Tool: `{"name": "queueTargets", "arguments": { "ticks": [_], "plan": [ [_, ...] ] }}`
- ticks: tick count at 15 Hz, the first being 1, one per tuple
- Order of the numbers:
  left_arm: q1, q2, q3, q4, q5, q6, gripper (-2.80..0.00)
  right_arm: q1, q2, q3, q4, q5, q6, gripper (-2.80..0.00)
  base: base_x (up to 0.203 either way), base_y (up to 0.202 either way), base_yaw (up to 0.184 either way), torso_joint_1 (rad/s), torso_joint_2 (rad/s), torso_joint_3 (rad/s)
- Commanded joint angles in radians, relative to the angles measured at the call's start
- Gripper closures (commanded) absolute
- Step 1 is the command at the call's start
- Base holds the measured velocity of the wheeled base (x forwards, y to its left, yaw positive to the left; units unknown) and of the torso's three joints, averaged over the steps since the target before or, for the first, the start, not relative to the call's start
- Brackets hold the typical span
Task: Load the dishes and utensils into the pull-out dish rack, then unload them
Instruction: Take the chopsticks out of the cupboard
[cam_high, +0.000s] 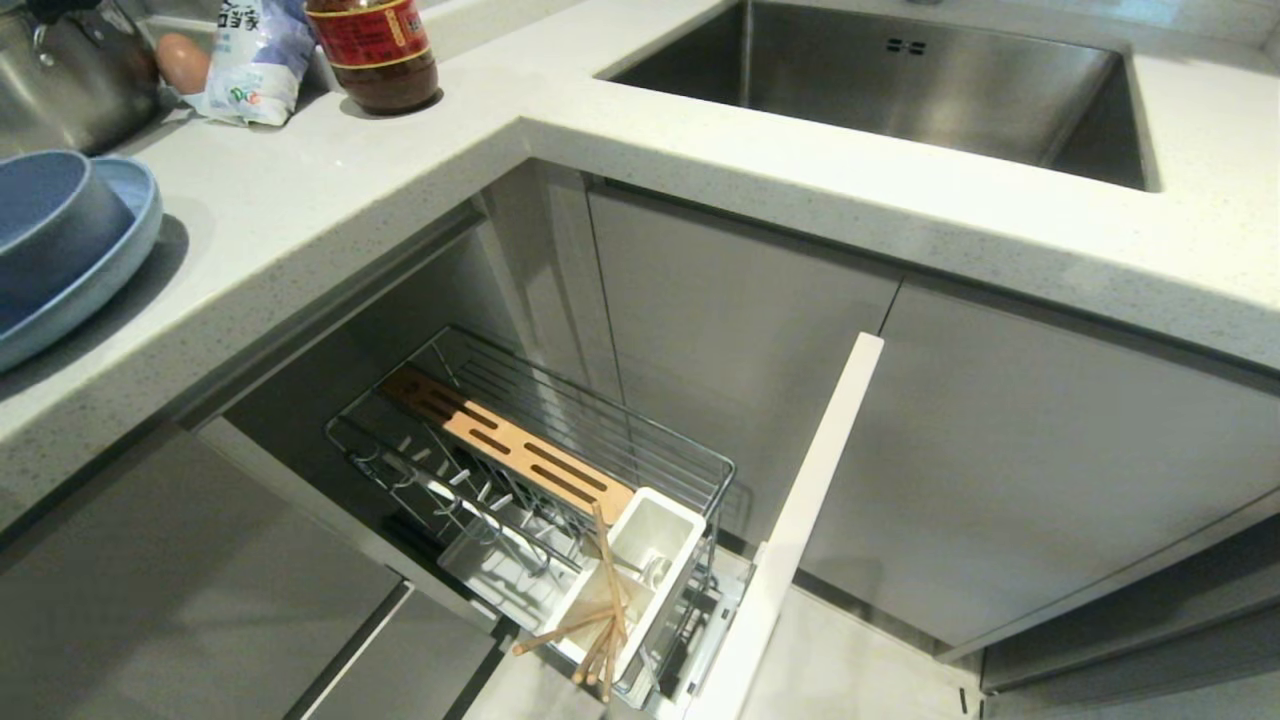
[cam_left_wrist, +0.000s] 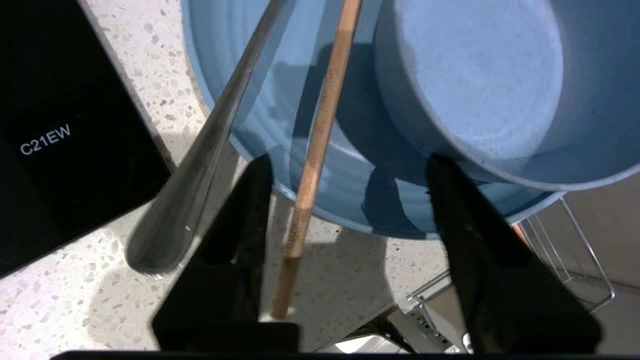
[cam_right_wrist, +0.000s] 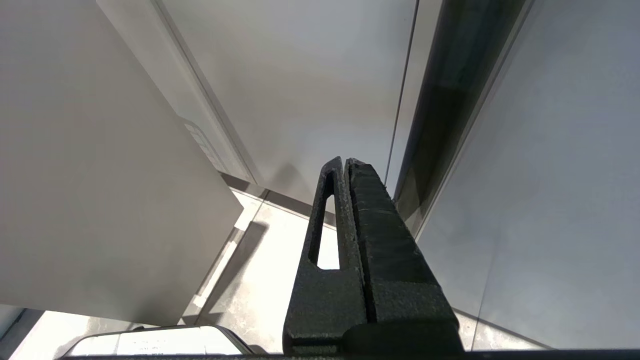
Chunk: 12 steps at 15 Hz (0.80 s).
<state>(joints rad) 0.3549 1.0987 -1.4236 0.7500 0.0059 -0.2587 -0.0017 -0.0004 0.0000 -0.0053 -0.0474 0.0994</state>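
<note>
The left gripper (cam_left_wrist: 345, 175) is hovering with fingers spread, holding nothing, a light wooden chopstick (cam_left_wrist: 315, 160) lying between them across the pale blue round plate (cam_left_wrist: 280, 115).

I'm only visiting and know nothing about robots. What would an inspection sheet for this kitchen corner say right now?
Surface: pale speckled countertop wrapping round a corner.
Job's things: blue bowl sits on blue plate on the counter; one chopstick and a metal utensil handle lie across the plate's rim; more chopsticks stand in the white cup of the pulled-out wire rack.
Clutter: steel pot, egg, plastic bag, sauce bottle.
End effectors: left end effector open above the chopstick on the plate, holding nothing; right end effector shut, empty, parked beside the cabinets.
Cables: nothing seen.
Surroundings: steel sink, grey cabinet doors.
</note>
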Motion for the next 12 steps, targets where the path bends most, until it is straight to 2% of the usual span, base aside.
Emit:
{"name": "queueTargets", "arguments": {
  "ticks": [1, 7, 8, 12],
  "plan": [
    [0.001, -0.006, -0.024, 0.003, 0.002, -0.003, -2.8, 0.0, -0.001, 0.0, -0.001, 0.0, 0.0, 0.0, 0.0, 0.0, 0.0, 0.0, 0.0, 0.0],
    [0.004, -0.038, -0.106, 0.002, 0.01, -0.021, -2.8, 0.0, -0.004, 0.0, -0.001, 0.0, 0.0, 0.0, 0.0, 0.0, 0.0, 0.0, 0.0, 0.0],
    [0.005, -0.052, -0.126, 0.0, 0.024, -0.034, 0.0, 0.0, -0.004, 0.0, -0.001, 0.0, 0.0, 0.0, 0.0, 0.0, 0.0, 0.0, 0.0, 0.0],
    [0.004, -0.095, -0.223, -0.036, 0.068, -0.045, 0.0, 0.0, -0.004, 0.0, -0.001, 0.0, 0.0, 0.0, 0.0, 0.0, 0.0, 0.0, 0.0, 0.0]
  ]
}}
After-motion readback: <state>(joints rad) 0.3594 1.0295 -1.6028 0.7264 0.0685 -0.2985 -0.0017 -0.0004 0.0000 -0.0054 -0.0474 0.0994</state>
